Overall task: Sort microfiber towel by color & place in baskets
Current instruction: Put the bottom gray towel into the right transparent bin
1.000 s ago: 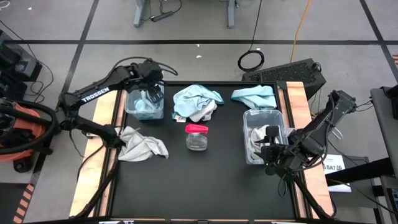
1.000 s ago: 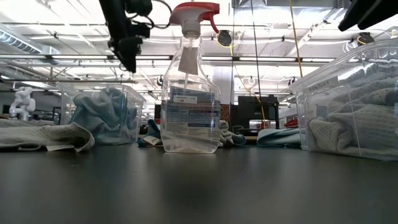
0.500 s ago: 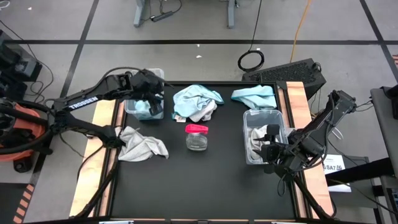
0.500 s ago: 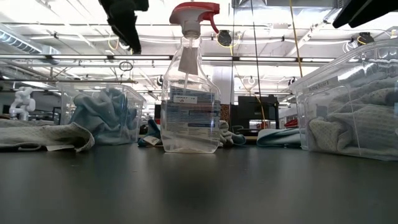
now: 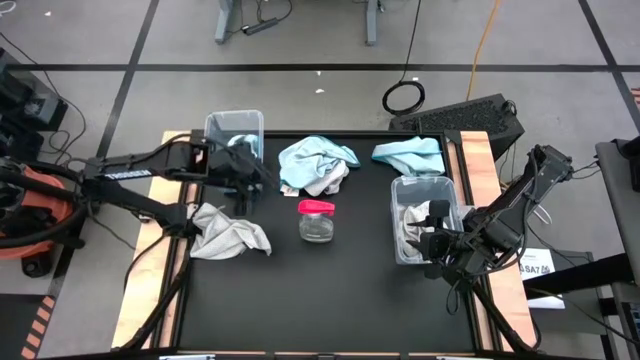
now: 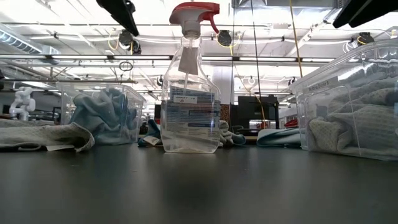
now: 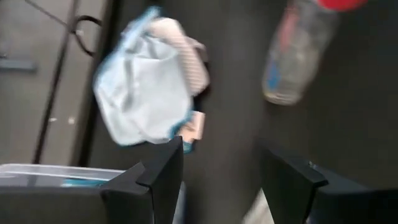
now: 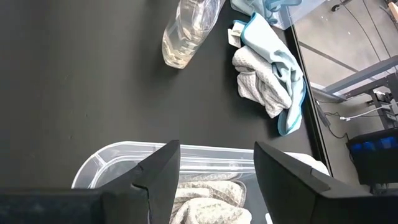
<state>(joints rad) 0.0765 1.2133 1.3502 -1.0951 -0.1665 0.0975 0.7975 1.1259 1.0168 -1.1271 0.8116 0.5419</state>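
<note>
Towels still loose: the mixed blue-and-grey towel heap at the back middle of the table, a blue towel at the back right, and a grey towel on the left edge.
Baskets: my left basket sits at the back left corner with blue cloth in it; my right basket stands along the right side with grey cloth in it.
Key relation: the mixed heap lies just beyond my left gripper, toward the table's middle; the wrist view shows it straight ahead past my fingers, its long axis running roughly across the table.
Nearer arm: my left, I judge; my right gripper hangs over its own basket, well apart from the heap.
Left arm pose: stretched high across from the left side, gripper just beside the left basket, above the tabletop.
Left hand: fingers spread apart, nothing between them.
Right hand: fingers apart too, empty, waiting above the grey cloth.
In the way: the spray bottle stands in the middle, near the heap, so my reach should stay behind it.
</note>
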